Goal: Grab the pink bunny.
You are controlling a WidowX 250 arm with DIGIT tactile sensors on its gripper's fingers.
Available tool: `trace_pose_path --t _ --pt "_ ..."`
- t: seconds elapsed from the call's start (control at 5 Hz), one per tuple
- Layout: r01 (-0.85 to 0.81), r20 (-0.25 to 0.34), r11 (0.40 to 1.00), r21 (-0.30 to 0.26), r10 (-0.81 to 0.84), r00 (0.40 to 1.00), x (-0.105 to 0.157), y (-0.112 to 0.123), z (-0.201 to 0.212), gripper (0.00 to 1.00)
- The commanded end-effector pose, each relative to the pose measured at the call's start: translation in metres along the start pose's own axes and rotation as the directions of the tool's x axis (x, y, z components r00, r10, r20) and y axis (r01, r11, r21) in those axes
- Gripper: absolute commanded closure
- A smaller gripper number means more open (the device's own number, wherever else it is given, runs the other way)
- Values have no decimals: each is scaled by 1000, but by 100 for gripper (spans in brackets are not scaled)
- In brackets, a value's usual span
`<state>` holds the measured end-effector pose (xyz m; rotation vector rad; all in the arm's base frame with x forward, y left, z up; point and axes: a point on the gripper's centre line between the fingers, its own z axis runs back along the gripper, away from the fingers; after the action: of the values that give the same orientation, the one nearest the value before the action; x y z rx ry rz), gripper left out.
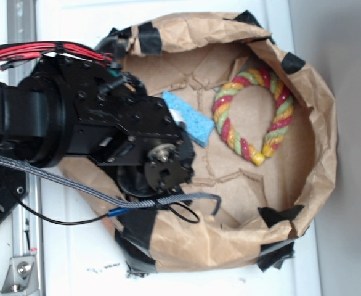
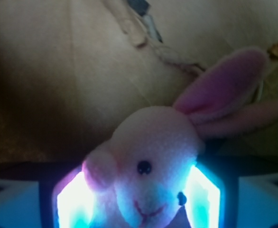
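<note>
Gripper closed around the pink bunny, seen in wrist view: fuzzy pale head sits between the two glowing bluish-white fingers, one on each side, both pressing its cheeks. Bunny plush, soft nap, round head, dark bead eye, stitched pink mouth, two long ears with pink inner lining pointing up-right. Behind it crinkled brown paper, creased and matte.

Exterior view: black arm with screws and a round metal joint covers the left part of a brown paper bowl-like nest, rim rolled and patched with black tape. Bunny and gripper tips hidden under the arm here. Blue sponge, porous, rectangular, pokes out just beside the arm's right edge. Rope ring, twisted red-yellow-green strands, horseshoe shape, lies on the paper floor right of the sponge, apart from it. Red wires and a braided grey cable run across the arm. White table around the nest.
</note>
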<state>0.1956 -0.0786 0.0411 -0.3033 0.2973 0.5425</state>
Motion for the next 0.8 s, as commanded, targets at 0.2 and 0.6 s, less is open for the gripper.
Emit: trace_pose_path --t 0.2,0.6 --pt "179 261 980 87 -196 945 68 -22 74 100" --pt "-40 336 993 107 2 942 60 -21 103 0"
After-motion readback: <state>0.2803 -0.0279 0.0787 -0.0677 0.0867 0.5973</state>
